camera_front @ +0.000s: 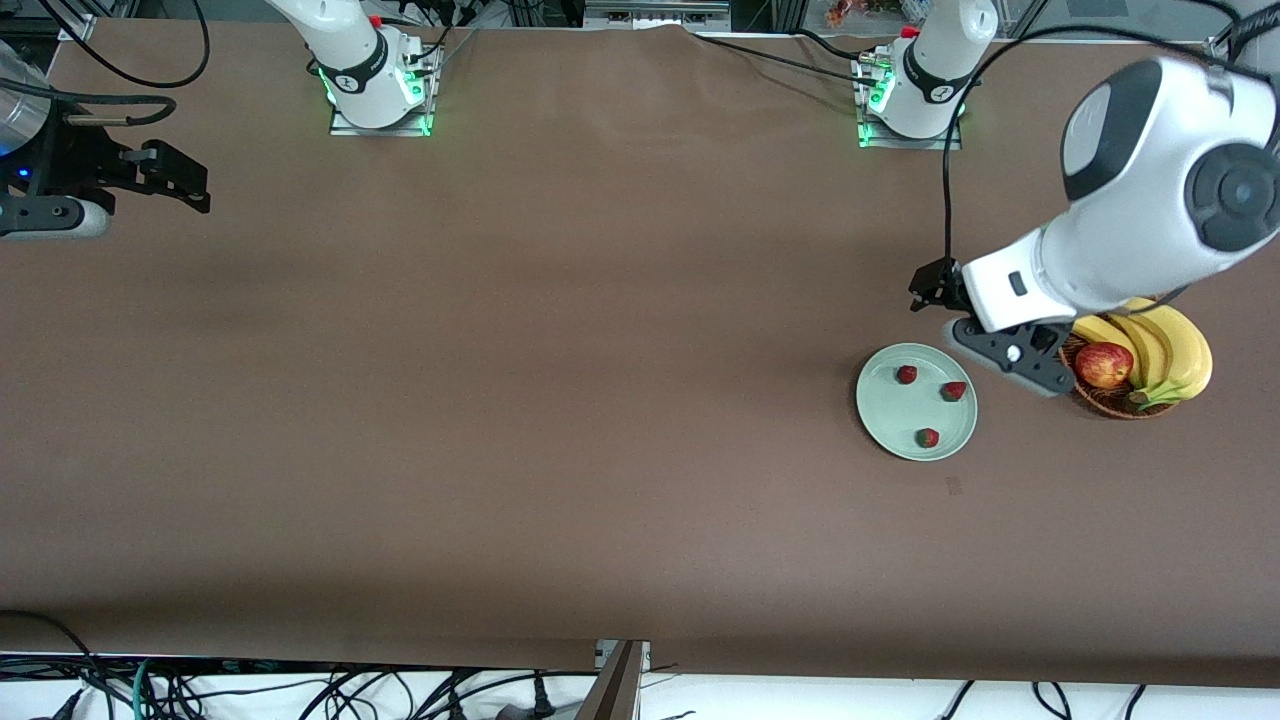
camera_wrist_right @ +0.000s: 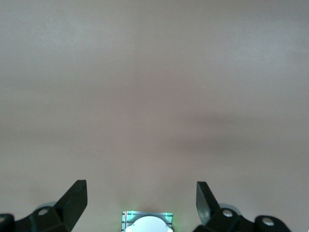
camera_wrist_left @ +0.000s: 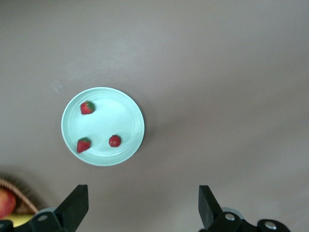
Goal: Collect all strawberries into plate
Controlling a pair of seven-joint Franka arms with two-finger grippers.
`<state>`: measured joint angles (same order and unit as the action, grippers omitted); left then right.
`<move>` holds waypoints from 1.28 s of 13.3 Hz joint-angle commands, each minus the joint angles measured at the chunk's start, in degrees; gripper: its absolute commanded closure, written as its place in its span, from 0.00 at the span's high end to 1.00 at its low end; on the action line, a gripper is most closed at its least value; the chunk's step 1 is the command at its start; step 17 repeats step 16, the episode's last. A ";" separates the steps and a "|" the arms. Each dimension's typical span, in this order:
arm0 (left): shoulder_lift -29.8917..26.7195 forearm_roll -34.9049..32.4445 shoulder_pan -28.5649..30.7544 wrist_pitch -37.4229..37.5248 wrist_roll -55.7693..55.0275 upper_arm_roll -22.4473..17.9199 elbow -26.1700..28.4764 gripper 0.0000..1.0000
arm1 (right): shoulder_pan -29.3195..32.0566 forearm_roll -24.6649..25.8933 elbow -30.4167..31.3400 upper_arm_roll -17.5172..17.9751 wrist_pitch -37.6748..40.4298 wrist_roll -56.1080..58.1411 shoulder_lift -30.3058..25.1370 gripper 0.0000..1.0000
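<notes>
Strawberries (camera_front: 928,400) on smooth round plate (camera_front: 885,412)

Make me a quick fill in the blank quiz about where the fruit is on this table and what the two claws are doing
1. The number of strawberries on the plate is ____.
2. The apple lies in the ____ beside the bananas.
3. The left claw, over the table between plate and apple, is ____ and holds nothing.
4. The right claw waits ____ at its own end of the table.

Missing words: three; basket; open; open
</notes>
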<state>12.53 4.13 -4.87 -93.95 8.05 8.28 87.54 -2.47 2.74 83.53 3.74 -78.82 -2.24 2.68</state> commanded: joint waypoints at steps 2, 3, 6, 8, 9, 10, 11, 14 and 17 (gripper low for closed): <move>-5.58 -4.45 -1.46 6.91 -9.34 -1.07 2.12 1.00 | 0.18 0.34 -0.30 0.21 -0.28 0.75 0.05 1.00; -5.59 -4.74 -0.85 7.98 -9.10 -0.90 1.15 1.00 | 0.09 0.34 -0.30 0.21 -0.28 0.75 0.05 1.00; -8.39 -4.57 3.51 8.96 -9.80 -0.72 0.52 1.00 | 0.09 0.42 -0.30 0.21 -0.28 0.75 0.05 1.00; -10.06 -3.78 6.79 5.29 -9.28 -0.28 3.15 1.00 | 0.09 0.42 -0.30 0.21 -0.28 0.66 0.05 1.00; -12.33 -3.60 6.80 2.92 -9.71 -0.63 5.16 1.00 | 0.18 0.42 -0.30 0.21 -0.37 0.66 0.05 1.00; -14.36 -3.77 6.54 1.24 -9.89 -0.80 7.88 1.00 | 0.18 0.42 -0.56 0.21 -0.28 0.66 0.14 1.00; -15.25 -3.95 6.27 1.05 -9.89 -1.33 9.04 1.00 | 0.27 0.42 -0.65 0.21 -0.28 0.75 0.14 1.00; -15.17 -3.86 1.89 1.14 -9.54 -6.59 8.96 1.00 | 0.27 0.34 -2.13 0.21 -0.54 0.84 1.36 1.00; -15.17 -3.51 1.62 1.49 -9.36 -6.17 9.14 1.00 | 0.36 0.42 -2.58 0.21 -0.19 0.84 1.63 1.00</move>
